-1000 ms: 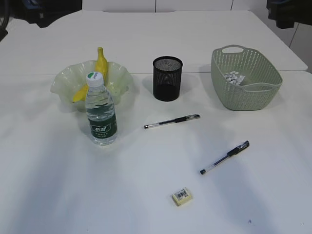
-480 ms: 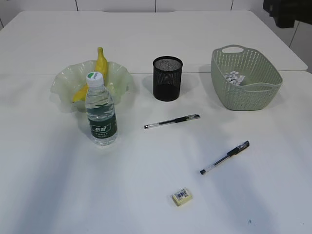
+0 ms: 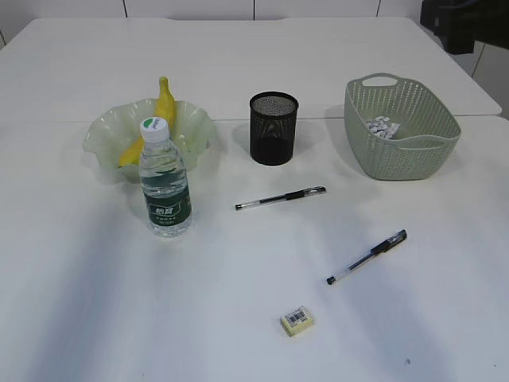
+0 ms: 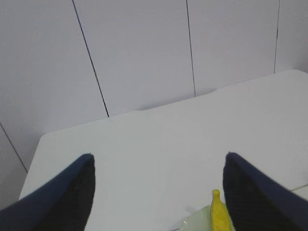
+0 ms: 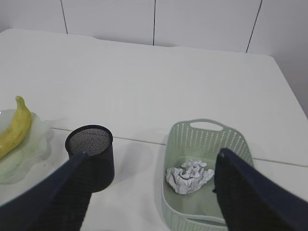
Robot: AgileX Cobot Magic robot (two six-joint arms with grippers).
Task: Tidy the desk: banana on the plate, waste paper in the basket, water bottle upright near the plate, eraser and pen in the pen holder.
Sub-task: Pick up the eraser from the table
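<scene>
White worktop [image 3: 95,302] fills the exterior view. At upper left the banana [image 3: 159,111] lies in the pale-green plate [image 3: 103,131], and the water bottle [image 3: 165,185] stands upright just in front of it. The black mesh pen holder [image 3: 273,127] sits at upper centre. The green basket [image 3: 400,127] at upper right holds the waste paper [image 3: 382,126]. Two pens lie on the worktop, one at centre [image 3: 280,198], one at lower right [image 3: 367,257]. The eraser [image 3: 296,321] lies near the bottom edge.

Left wrist view: left fingers [image 4: 72,187] spread wide, empty, above the banana tip [image 4: 219,216].

Right wrist view: right fingers [image 5: 250,192] apart, empty, over pen holder [image 5: 90,156] and basket [image 5: 207,139].
</scene>
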